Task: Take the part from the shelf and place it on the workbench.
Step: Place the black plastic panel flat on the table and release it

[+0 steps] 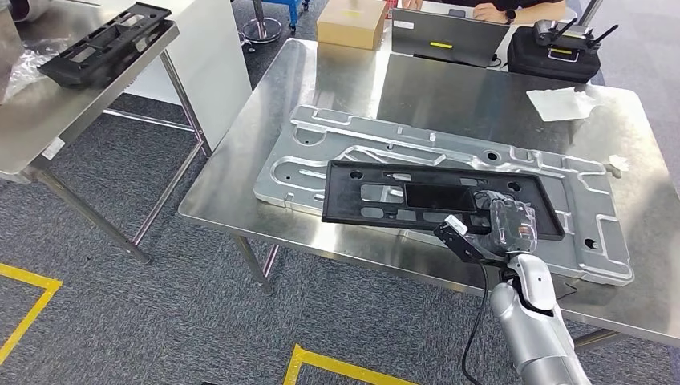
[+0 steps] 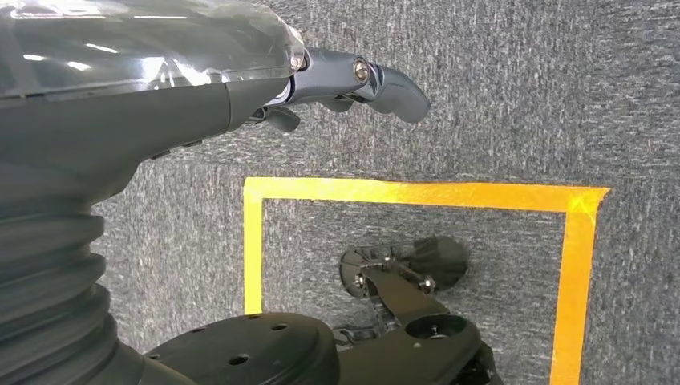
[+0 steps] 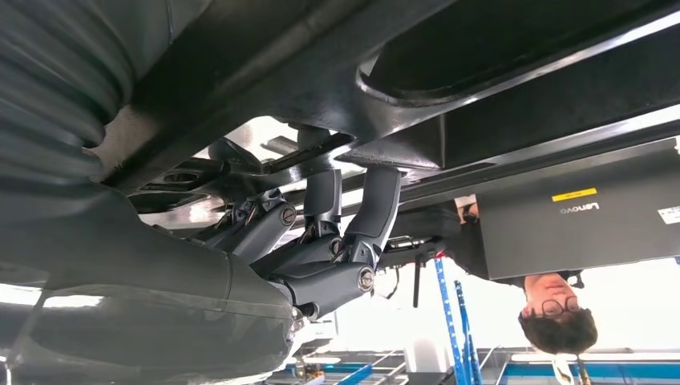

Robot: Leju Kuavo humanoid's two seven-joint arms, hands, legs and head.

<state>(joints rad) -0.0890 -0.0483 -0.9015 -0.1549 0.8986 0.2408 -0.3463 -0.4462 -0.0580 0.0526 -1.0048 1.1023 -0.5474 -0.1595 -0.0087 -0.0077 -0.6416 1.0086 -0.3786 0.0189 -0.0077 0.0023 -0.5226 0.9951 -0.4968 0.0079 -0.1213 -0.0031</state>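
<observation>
Black part [image 1: 437, 198] over the workbench [image 1: 337, 80], placement nearly complete.
Head view: my right hand [image 1: 503, 226] grips its near edge above the aluminium plate [image 1: 597, 241]; release remains. Left wrist view: my left hand [image 2: 353, 84] hangs empty, fingers loosely apart. Right wrist view: fingers [image 3: 377, 204] hooked on the part.

the word "lenovo" reads, upside down in the turned right wrist view, on the dark lid of the laptop [image 3: 573, 212], in small pale letters just below a blank yellow sticker [image 3: 574, 195]. a white label [image 3: 668, 214] at the lid's edge carries print too small to read. in the head view the same laptop [image 1: 449, 36] shows the yellow sticker [image 1: 439, 45] as a bare strip with no legible characters. no other text, number or sign can be read.
</observation>
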